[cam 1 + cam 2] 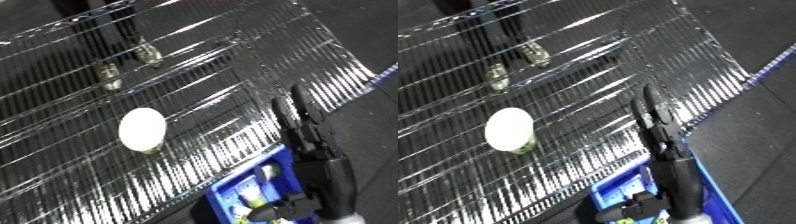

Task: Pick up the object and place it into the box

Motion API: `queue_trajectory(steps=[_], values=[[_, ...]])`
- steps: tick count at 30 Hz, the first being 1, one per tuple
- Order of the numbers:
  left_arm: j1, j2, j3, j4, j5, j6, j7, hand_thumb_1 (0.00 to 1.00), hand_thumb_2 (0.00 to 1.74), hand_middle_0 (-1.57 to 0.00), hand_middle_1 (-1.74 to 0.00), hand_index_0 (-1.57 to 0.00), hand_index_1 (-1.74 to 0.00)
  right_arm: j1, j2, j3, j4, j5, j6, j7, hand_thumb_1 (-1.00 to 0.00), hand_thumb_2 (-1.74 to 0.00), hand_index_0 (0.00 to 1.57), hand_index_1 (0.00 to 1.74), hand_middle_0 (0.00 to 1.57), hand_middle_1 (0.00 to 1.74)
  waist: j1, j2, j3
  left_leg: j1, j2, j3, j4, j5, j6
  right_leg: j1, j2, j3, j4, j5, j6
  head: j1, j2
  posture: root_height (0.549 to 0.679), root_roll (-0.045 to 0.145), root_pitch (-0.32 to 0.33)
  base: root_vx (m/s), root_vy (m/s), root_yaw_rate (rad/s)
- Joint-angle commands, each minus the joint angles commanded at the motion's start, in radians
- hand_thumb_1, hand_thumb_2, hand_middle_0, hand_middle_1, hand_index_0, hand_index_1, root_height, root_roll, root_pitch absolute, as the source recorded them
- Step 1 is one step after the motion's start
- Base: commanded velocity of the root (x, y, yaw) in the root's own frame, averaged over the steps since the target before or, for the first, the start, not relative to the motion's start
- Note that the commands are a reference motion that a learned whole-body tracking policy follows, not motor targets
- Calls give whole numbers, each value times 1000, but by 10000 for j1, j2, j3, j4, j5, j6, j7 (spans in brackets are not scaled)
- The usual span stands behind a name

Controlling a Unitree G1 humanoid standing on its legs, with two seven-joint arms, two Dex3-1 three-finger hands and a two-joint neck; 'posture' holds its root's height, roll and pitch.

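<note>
One hand (pixel 656 117) shows, on the robot's right: black all over, with long slim fingers (pixel 643 102) of a dull, slightly glossy finish. Below it the wrist widens into a dark grey, rounded forearm (pixel 330 182) (a pale patch sits at its lower end).

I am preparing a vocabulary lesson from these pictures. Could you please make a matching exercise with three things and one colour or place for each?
Things:
1. cup
2. bin
3. right hand

Descriptions:
A. blue, below the shelf's front edge
B. black, fingers straight, above the shelf's front edge
C. white top, standing on the wire shelf

Pairs: 1-C, 2-A, 3-B
</note>
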Motion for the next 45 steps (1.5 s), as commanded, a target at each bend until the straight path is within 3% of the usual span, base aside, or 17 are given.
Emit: queue_trajectory(steps=[8,21,35,45], values=[[-29,49,-140,170,177,37,-327,1000,1740,-1570,-1740,-1570,-1740,-308,209,393,347,3,36,-105,0,0,0,0,0,0,413,-159,0,-254,-93,-212,246,-20,51,-56,-105,-299,140,-15,85,-715,158,646,51,67,29,-42,199],[-23,109,-311,228,378,224,-476,1000,1740,-1570,-1740,-1570,-1740,-997,113,970,1044,-521,468,-559,0,0,0,0,0,0,850,-262,0,-597,-139,-253,749,-238,122,-155,-302,-583,401,-106,68,12,-109,643,42,66,34,-13,85],[-190,224,-526,318,323,256,-391,1000,1740,-1570,-1740,-1570,-1740,-1873,-304,830,2108,-466,589,-1261,0,0,0,0,0,0,960,-40,0,-1413,-316,-157,1312,-495,243,-1026,-409,-569,951,-150,60,1110,151,634,36,104,29,18,48],[-370,158,-697,289,368,290,-344,1000,1740,-1570,-1740,-1570,-1740,-2045,-410,809,2386,-185,894,-1172,0,0,0,0,0,0,936,7,0,-1953,-291,-70,1526,-574,270,-1645,-437,-594,1224,-129,110,1609,690,629,33,139,19,3,14]])
